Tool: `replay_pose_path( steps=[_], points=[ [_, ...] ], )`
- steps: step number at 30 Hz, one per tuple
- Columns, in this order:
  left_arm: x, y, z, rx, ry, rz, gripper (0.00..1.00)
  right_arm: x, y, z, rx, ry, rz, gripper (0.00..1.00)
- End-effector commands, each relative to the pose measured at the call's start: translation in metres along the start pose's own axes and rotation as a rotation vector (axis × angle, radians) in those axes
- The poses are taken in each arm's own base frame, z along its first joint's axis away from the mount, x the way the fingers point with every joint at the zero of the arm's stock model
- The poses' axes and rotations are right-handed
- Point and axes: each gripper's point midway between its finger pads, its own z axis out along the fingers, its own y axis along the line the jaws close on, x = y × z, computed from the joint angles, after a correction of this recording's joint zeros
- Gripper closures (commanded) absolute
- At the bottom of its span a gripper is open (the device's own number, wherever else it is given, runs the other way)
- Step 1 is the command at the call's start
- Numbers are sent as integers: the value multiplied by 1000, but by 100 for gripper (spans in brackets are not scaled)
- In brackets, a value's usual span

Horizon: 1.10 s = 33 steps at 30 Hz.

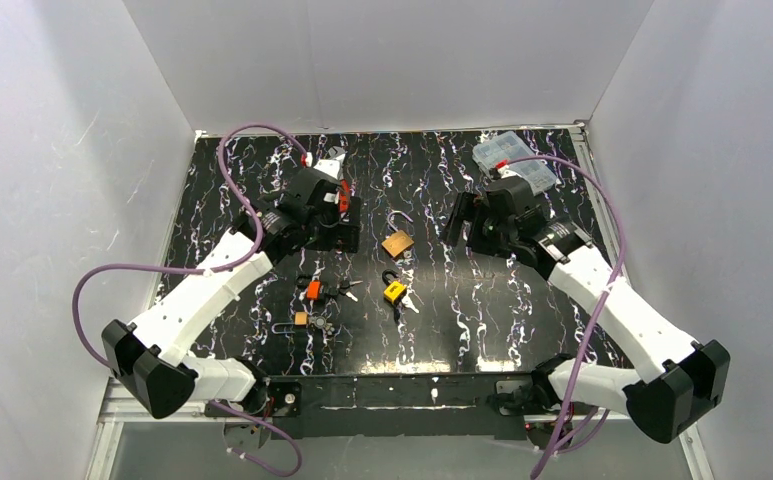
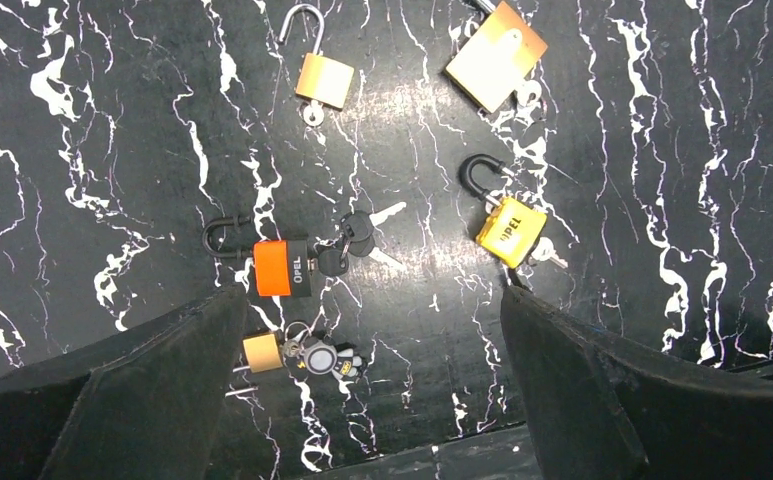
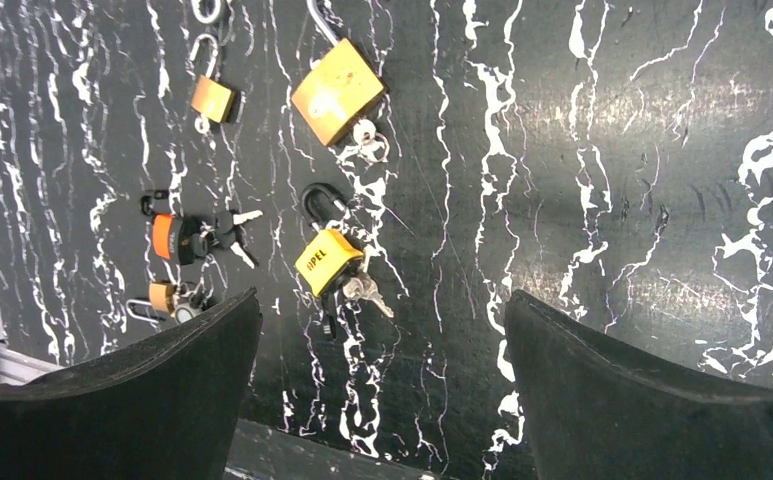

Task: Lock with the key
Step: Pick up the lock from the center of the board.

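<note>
Several padlocks lie mid-table between the arms. A yellow padlock (image 2: 510, 230) has its black shackle swung open and a key (image 2: 549, 254) in its base. An orange padlock (image 2: 282, 267) lies with a bunch of keys (image 2: 362, 236). A large brass padlock (image 2: 495, 55) and a small brass one (image 2: 323, 79) have open shackles. Another small brass padlock (image 2: 262, 352) carries a keychain figure (image 2: 322, 358). My left gripper (image 2: 370, 300) hovers open above them, holding nothing. My right gripper (image 3: 382, 300) is open and empty, right of the yellow padlock (image 3: 328, 262).
A clear plastic box (image 1: 514, 160) stands at the back right corner of the black marbled mat (image 1: 462, 320). White walls close in the table on three sides. Purple cables loop beside both arms.
</note>
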Motion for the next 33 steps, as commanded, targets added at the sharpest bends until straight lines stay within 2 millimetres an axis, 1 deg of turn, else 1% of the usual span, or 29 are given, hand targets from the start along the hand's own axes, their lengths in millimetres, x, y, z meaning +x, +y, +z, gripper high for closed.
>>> replay_pose_path(
  steps=[1, 4, 9, 11, 12, 14, 17, 18, 20, 23, 25, 28, 30, 33],
  points=[
    [10, 6, -3, 0, 22, -14, 1, 6, 4, 11, -10, 21, -27, 3],
    [13, 6, -1, 13, 43, -33, 1, 23, 7, 22, 9, 81, -50, 3],
    [18, 19, 0, -20, 83, -69, 1, 60, 27, 49, -12, 197, -108, 6],
    [21, 25, 1, -19, 108, -98, 1, 67, 36, 60, -28, 221, -166, 8],
    [24, 27, 3, -7, 122, -116, 1, 67, 37, 67, -17, 221, -180, 8],
    [27, 29, 5, 27, 135, -154, 0, 59, 43, 83, -23, 209, -224, 9],
    [23, 30, 8, 69, 124, -196, 1, 44, 54, 111, -42, 181, -345, 10],
    [23, 27, 7, 93, 133, -201, 1, 41, 57, 122, -42, 183, -386, 10],
    [22, 26, 7, 99, 145, -205, 1, 38, 60, 142, -49, 205, -447, 9],
    [20, 27, 4, 98, 153, -205, 1, 32, 59, 165, -51, 216, -514, 8],
    [18, 27, 2, 103, 150, -205, 0, 28, 59, 177, -59, 218, -550, 6],
    [17, 26, 0, 118, 145, -203, 1, 26, 62, 191, -90, 239, -599, 4],
    [17, 27, 0, 119, 150, -203, 1, 26, 62, 199, -99, 257, -628, 4],
    [19, 27, 0, 119, 158, -202, 1, 30, 64, 208, -131, 290, -662, 4]
  ],
)
